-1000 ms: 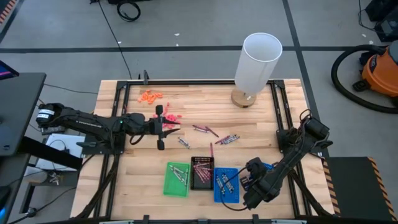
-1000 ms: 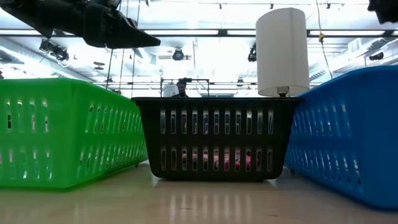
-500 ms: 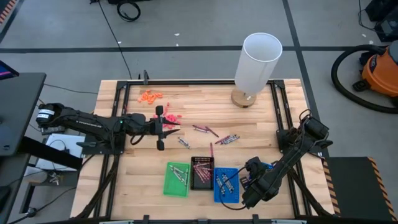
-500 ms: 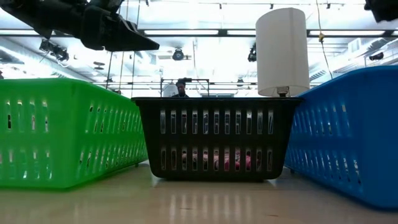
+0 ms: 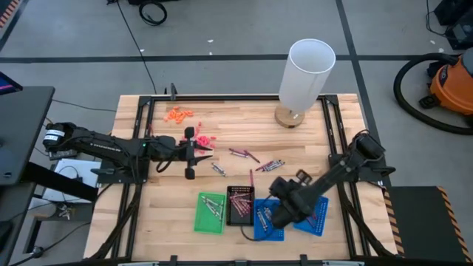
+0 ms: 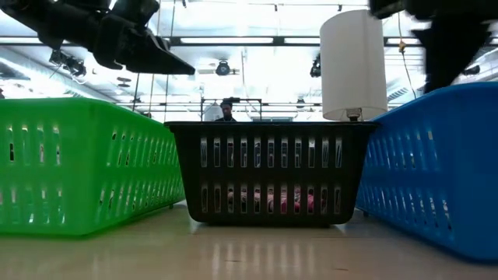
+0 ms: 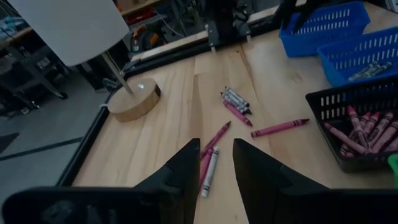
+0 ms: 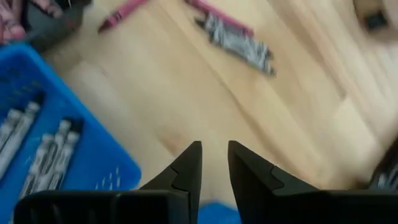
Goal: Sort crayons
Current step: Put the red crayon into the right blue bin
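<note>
Loose crayons lie flat on the wood: a maroon pair [image 5: 242, 154], a grey-and-maroon cluster [image 5: 270, 165], a small group of grey crayons [image 5: 218, 170] and one maroon crayon [image 5: 251, 177]. More crayons lie in the green tray [image 5: 211, 212], the black tray [image 5: 239, 205] and the blue tray [image 5: 266, 222]. My right gripper [image 5: 272, 213] hangs open over the blue tray's far corner [image 8: 50, 155], nothing between its fingers. My left gripper [image 5: 203, 151] is open at mid-left, pointing at the loose crayons [image 7: 211, 168] and clear of them.
A white lamp [image 5: 307, 74] on a wooden base stands at the far right. Orange bits [image 5: 177, 114] and coral-pink bits [image 5: 201, 138] lie at the far left. A second blue tray [image 5: 314, 218] sits right of the first. Bare wood shows between crayons and lamp.
My right gripper has swung from the blue tray's near right side toward the table's left and far edge, turning at the wrist, and now hangs over that tray. The second blue tray shows where the arm stood. My left gripper has tipped slightly down.
</note>
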Available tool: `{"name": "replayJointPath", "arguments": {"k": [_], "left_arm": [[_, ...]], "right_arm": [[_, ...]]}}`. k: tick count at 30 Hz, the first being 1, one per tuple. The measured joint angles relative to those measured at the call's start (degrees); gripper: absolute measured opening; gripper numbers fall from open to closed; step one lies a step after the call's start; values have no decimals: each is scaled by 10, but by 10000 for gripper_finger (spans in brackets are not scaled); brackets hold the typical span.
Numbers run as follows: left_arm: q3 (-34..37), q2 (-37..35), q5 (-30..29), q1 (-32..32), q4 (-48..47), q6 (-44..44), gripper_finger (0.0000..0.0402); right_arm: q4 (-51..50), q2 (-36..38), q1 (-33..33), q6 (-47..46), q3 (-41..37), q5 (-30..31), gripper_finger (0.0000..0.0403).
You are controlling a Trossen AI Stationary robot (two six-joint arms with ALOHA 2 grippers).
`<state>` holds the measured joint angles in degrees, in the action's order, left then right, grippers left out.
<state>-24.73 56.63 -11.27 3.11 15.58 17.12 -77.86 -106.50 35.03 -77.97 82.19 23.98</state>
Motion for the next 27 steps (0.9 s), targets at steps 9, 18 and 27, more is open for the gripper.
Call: {"name": "replayJointPath", "arguments": {"k": [9,18,27], "left_arm": [[0,0,0,0,-40,-16,105],[0,0,0,0,-56,-25,105],[0,0,0,1,-118,-54,105]], "right_arm": [[59,3,-90,219,-1,18,80],[188,17,-197,424,-3,23,60],[366,17,-286,546,-91,-29,60]]}}
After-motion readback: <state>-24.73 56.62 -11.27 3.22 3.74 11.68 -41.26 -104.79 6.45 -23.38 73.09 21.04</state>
